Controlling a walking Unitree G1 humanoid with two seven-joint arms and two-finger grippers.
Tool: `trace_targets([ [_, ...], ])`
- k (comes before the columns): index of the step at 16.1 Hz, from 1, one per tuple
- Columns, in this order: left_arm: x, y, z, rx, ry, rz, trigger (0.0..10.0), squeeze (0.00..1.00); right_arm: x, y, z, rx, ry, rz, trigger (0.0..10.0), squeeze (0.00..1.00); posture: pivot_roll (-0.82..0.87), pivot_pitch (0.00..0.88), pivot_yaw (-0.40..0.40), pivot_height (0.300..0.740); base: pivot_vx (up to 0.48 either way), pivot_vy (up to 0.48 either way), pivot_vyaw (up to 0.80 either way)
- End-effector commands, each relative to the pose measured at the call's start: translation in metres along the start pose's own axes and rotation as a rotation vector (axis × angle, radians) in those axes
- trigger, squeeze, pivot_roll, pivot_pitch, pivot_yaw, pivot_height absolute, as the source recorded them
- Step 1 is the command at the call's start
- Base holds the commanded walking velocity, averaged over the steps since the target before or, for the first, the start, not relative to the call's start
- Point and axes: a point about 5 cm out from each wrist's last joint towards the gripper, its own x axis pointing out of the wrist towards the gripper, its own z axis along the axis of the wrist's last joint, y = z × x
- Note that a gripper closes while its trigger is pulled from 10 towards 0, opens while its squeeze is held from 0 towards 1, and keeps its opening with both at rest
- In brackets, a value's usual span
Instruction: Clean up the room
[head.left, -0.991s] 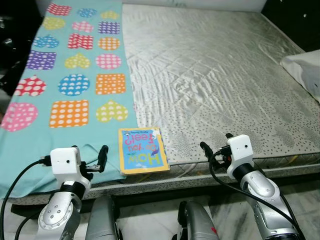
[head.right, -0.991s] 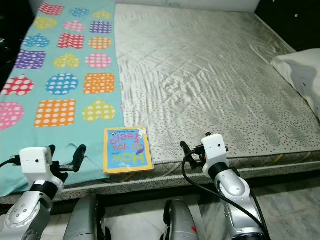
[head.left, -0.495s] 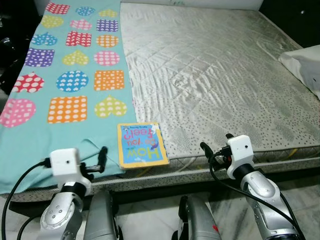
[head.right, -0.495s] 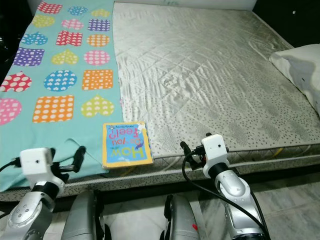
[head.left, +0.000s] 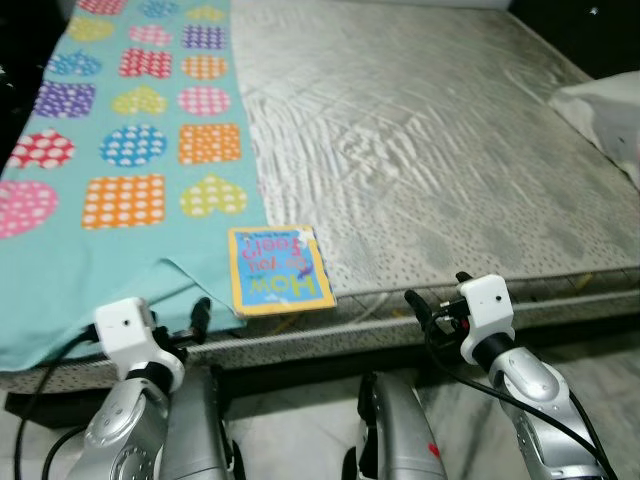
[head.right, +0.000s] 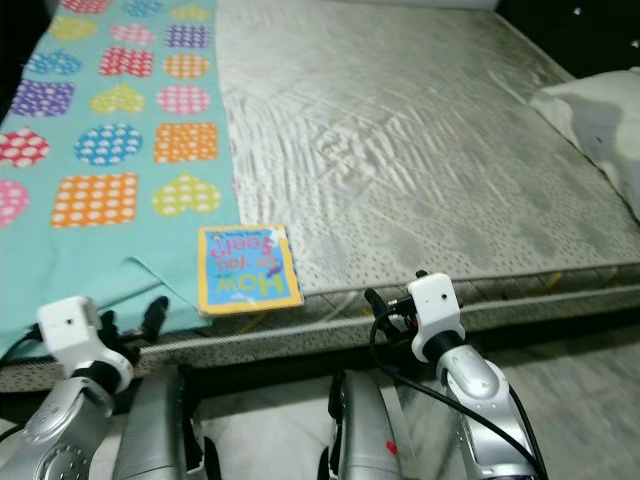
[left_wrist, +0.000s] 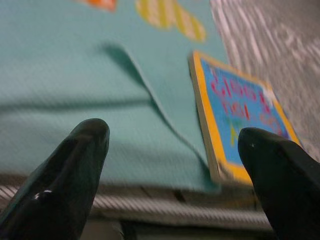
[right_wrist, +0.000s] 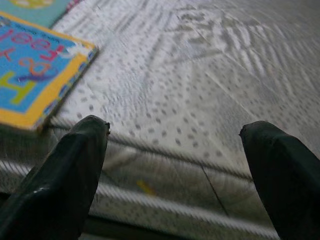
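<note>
A small board book (head.left: 278, 270) with a yellow border and blue cover lies flat at the front edge of the bed, partly on the teal blanket (head.left: 130, 160). My left gripper (head.left: 197, 314) hovers open just before the bed edge, left of the book, nothing between its fingers. The left wrist view has the book (left_wrist: 245, 115) ahead, off towards one finger. My right gripper (head.left: 436, 290) stands open at the mattress edge, right of the book. In the right wrist view the book (right_wrist: 35, 70) lies off to one side.
The grey quilted mattress (head.left: 420, 130) spreads wide to the right of the blanket, which carries coloured hearts and squares. A white pillow (head.left: 612, 100) sits at the far right. Tiled floor (head.left: 600, 370) lies below the bed edge, with my silver legs (head.left: 395, 435) close to it.
The whole picture has shifted upward, so the camera moved; the bed edge and book now sit higher in view. Both grippers stay open and the book lies where it was.
</note>
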Motion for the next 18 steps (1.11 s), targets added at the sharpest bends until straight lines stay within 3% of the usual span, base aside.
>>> trace_targets([
  [1, 0.002, -0.003, -0.003, -0.016, 0.032, -0.031, 10.0, 0.00, -0.005, -0.008, 0.000, -0.012, 0.008, -0.010, 10.0, 0.00, -0.09, 0.185, -0.130, 0.518, 0.000, 0.000, 0.00],
  [8, 0.019, -0.016, 0.011, 0.026, 0.015, -0.149, 10.0, 0.00, -0.007, -0.010, 0.000, -0.033, 0.015, -0.004, 10.0, 0.00, -0.10, 0.167, -0.128, 0.518, 0.000, 0.000, 0.00],
  [11, 0.024, -0.008, 0.026, 0.001, -0.078, -0.084, 10.0, 0.00, -0.007, -0.010, 0.000, -0.034, 0.014, -0.005, 10.0, 0.00, -0.10, 0.163, -0.125, 0.518, 0.000, 0.000, 0.00],
  [13, 0.028, -0.002, 0.026, -0.022, -0.072, -0.063, 10.0, 0.00, -0.007, -0.011, 0.000, -0.034, 0.013, -0.008, 10.0, 0.00, -0.11, 0.163, -0.127, 0.518, 0.000, 0.000, 0.00],
  [16, 0.049, -0.005, 0.021, -0.074, -0.021, -0.083, 10.0, 0.00, -0.010, -0.012, 0.001, -0.045, 0.011, -0.008, 10.0, 0.00, -0.13, 0.169, -0.131, 0.518, 0.000, 0.000, 0.00],
  [18, 0.056, -0.007, 0.021, -0.066, -0.022, -0.094, 10.0, 0.00, -0.013, -0.014, 0.002, -0.050, 0.011, -0.013, 10.0, 0.00, -0.15, 0.173, -0.132, 0.518, 0.000, 0.000, 0.00],
])
